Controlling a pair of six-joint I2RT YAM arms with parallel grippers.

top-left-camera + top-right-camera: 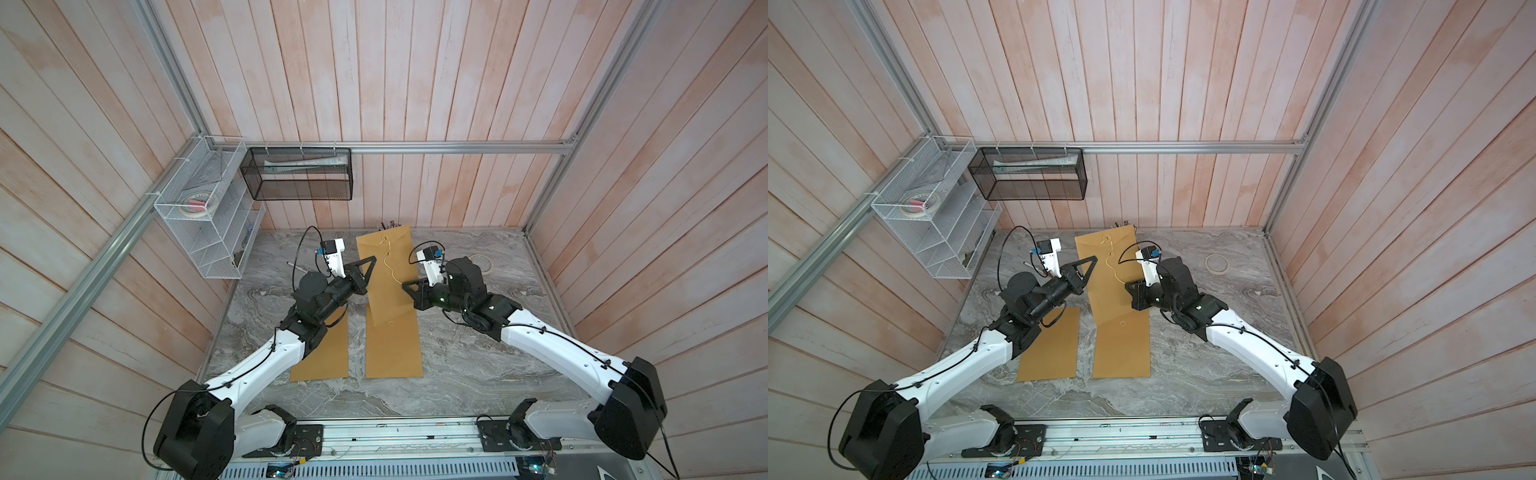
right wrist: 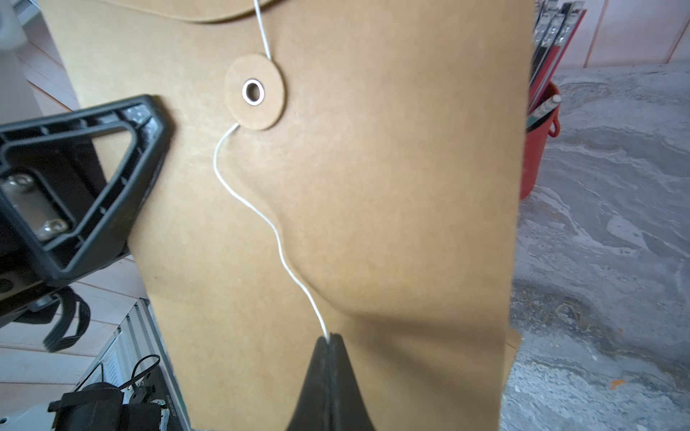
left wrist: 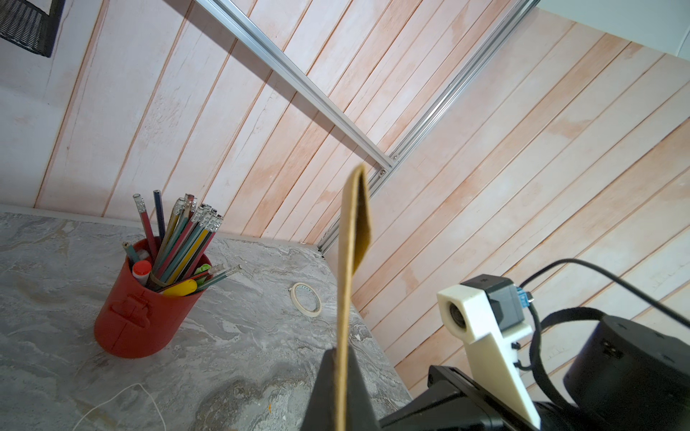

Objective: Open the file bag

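Observation:
A brown file bag (image 1: 392, 324) is held up in the air over the table's middle. My left gripper (image 1: 371, 261) is shut on the bag's left edge (image 3: 346, 261), which runs thin between the black fingers (image 3: 325, 392). A white string (image 2: 277, 231) comes down from the flap, passes the round paper button (image 2: 255, 93) and ends in my right gripper (image 2: 330, 339), which is shut on it in front of the bag's face (image 2: 403, 194). In both top views the right gripper (image 1: 1128, 285) sits at the bag's right side.
A second brown file bag (image 1: 322, 353) lies flat under the left arm. A red cup of pencils (image 3: 145, 317) stands behind the lifted bag, and a tape roll (image 1: 482, 264) lies at the far right. A white wire basket (image 1: 203, 216) and a black mesh basket (image 1: 299, 174) hang on the walls.

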